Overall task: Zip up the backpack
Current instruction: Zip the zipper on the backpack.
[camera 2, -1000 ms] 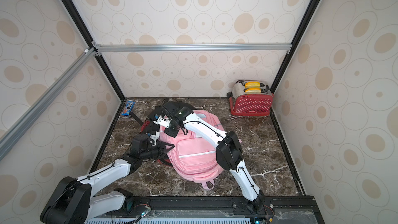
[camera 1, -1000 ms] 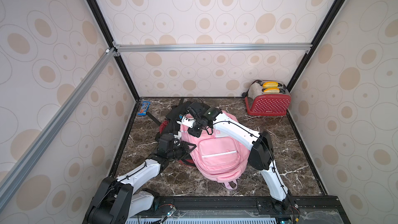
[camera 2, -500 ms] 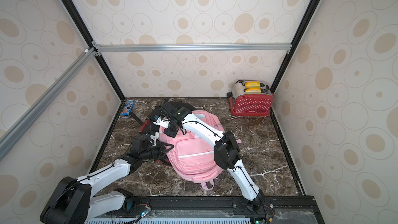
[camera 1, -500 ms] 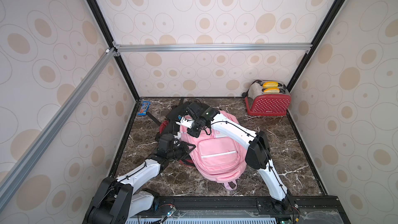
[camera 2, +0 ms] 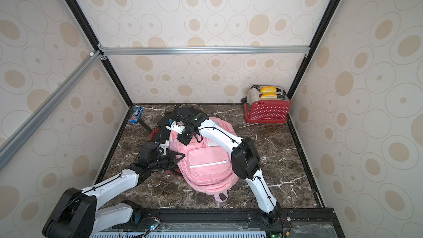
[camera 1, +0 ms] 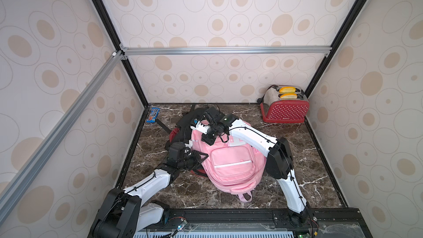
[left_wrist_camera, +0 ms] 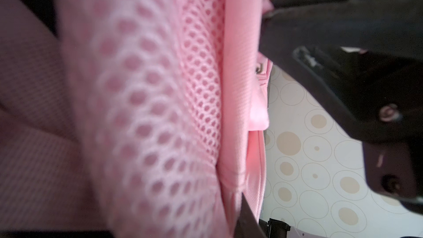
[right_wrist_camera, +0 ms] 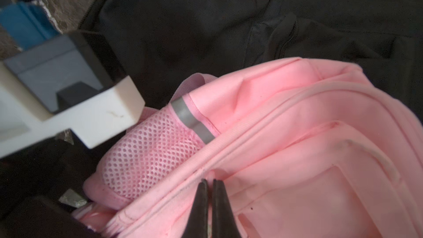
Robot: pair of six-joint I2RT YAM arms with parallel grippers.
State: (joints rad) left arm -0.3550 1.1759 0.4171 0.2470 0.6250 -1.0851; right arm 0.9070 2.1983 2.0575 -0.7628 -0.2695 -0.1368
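Observation:
A pink backpack point(camera 1: 231, 168) point(camera 2: 206, 163) lies flat on the marble floor, front pocket up. My left gripper point(camera 1: 201, 155) point(camera 2: 179, 155) is at its left side, shut on a fold of side fabric beside the mesh pocket point(left_wrist_camera: 160, 111). Only one dark fingertip point(left_wrist_camera: 246, 217) shows there; the mesh hides the other. My right gripper point(camera 1: 209, 139) point(camera 2: 184, 139) reaches down onto the bag's upper left. In the right wrist view its jaws point(right_wrist_camera: 210, 180) are shut, pinching a small pink zipper pull point(right_wrist_camera: 211, 176) on the zipper line.
A black bag point(camera 1: 190, 120) and a red one point(camera 1: 174, 133) lie partly under the backpack at the back left. A blue candy pack point(camera 1: 153, 114) sits by the left wall. A red toaster point(camera 1: 283, 111) stands in the back right corner.
My right gripper's jaws have closed at the bag's upper left, and that arm's elbow has shifted slightly. The left arm and the backpack have stayed put.

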